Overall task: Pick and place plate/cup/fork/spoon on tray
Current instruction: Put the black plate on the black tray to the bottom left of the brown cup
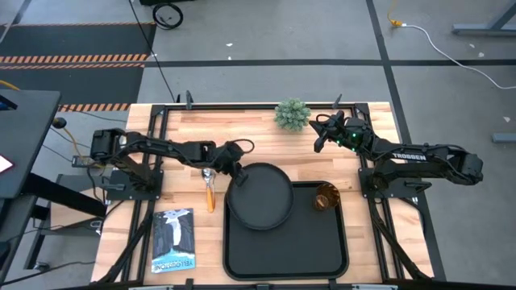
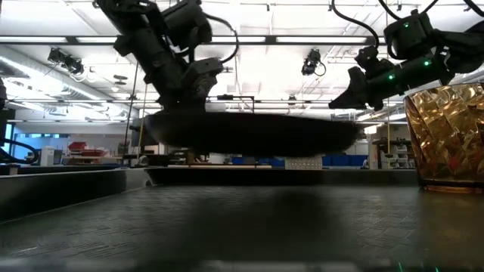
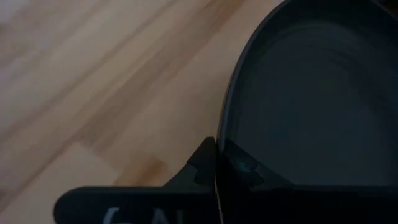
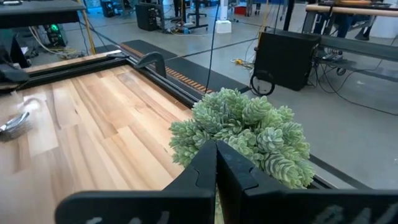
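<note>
My left gripper (image 1: 235,172) pinches the black plate (image 1: 261,196) by its raised rim, carrying it above the tray (image 1: 242,262)'s far left corner; it seems stiff, light, slippery-edged. My right gripper (image 1: 319,138), fingers closed on nothing, waits near the green plant (image 1: 292,113).

Wooden table (image 1: 266,145), light planks, black frame round edges. Tray (image 1: 286,250) lies flat at near middle. Green plant (image 1: 292,114) stands at far edge. Spoon (image 1: 209,189) lies left of tray, orange handle toward near side. Booklet (image 1: 173,239) lies flat at near left.
</note>
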You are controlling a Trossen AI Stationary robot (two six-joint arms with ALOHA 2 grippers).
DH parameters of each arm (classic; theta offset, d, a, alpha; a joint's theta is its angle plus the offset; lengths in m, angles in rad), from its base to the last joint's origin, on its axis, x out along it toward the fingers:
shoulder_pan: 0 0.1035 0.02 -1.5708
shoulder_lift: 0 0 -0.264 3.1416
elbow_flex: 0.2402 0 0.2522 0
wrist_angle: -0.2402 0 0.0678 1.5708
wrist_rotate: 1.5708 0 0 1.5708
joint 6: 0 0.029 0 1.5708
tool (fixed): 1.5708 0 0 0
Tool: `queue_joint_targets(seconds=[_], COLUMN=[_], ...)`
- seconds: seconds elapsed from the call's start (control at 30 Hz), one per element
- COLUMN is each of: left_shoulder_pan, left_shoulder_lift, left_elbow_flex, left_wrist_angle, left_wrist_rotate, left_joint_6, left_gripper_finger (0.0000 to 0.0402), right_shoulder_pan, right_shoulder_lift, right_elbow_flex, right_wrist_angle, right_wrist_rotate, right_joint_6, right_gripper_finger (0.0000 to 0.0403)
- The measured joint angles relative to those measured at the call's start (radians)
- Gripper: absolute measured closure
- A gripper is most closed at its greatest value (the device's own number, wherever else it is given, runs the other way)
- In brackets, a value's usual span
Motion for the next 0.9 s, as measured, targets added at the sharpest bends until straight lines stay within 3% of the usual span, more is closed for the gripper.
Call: queue_joint_targets(seconds=[0.53, 0.9], left_shoulder_pan=[-0.153, -0.208], left_shoulder_lift=[0.279, 0.383], left_elbow_flex=[0.322, 0.422], left_wrist_angle=[-0.146, -0.128], left_wrist_rotate=[-0.069, -0.08], left_joint_6=[0.012, 0.001], left_gripper_finger=[0.039, 0.0389], right_shoulder_pan=[0.002, 0.009], right_shoulder_lift=[-0.01, -0.016], right_elbow_flex=[0.001, 0.001], right_wrist_angle=[0.0, 0.001], right_wrist_rotate=[-0.019, -0.024], right_joint_6=[-0.018, -0.017], right_gripper_finger=[0.0396, 0.0396])
